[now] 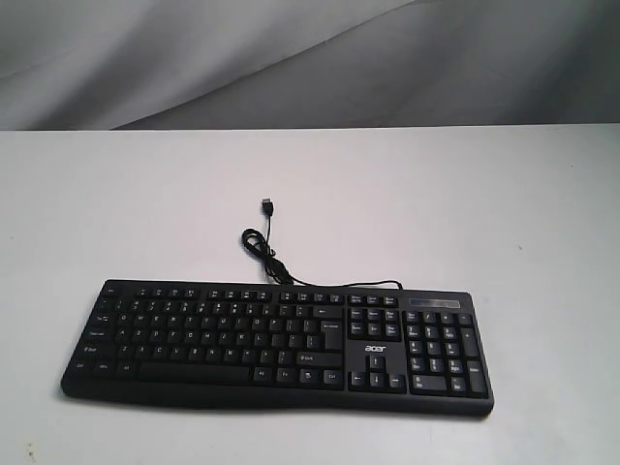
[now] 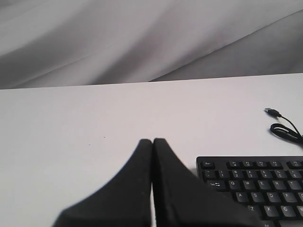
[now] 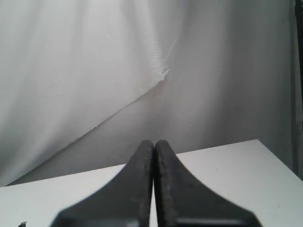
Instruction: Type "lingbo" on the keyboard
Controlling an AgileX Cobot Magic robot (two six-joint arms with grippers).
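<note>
keyboard (image 1: pixel 276 339) on table (image 1: pixel 116 194), left fingers (image 2: pixel 132 189) together, right fingers (image 3: pixel 135 189) together

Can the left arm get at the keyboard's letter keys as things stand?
Probably yes: the shut left gripper sits close to the keyboard's Esc corner, and nothing shows between them or on top of the keys.

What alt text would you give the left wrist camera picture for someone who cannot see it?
The black left gripper, jaws closed together, fills the foreground over a white table. One end of a black keyboard lies beside it, its thin cable and unplugged USB plug loose on the table beyond. Grey cloth hangs behind.
</note>
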